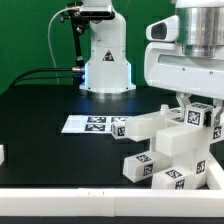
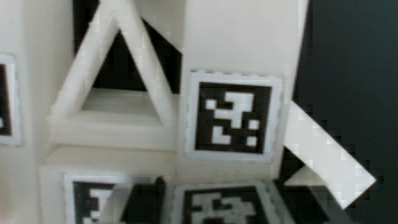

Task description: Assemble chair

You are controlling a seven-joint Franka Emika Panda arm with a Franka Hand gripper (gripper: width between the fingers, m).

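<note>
The chair's white tagged pieces (image 1: 165, 140) are clustered at the exterior view's right, near the table's front. Bars and a slab are stacked together, with a lower block (image 1: 138, 166) in front. My gripper (image 1: 195, 106) reaches down onto the top of the cluster. Its fingers stand on either side of a short tagged bar (image 1: 193, 118) and look shut on it. In the wrist view the chair pieces fill the frame at very close range: a tagged face (image 2: 233, 114), a triangular opening between bars (image 2: 121, 70), and more tags below (image 2: 222, 205). My fingertips are hidden there.
The marker board (image 1: 85, 124) lies flat on the black table left of the chair pieces. The robot base (image 1: 106, 62) stands at the back. A small white piece (image 1: 2, 155) shows at the exterior view's left edge. A white rail (image 1: 60, 205) runs along the front.
</note>
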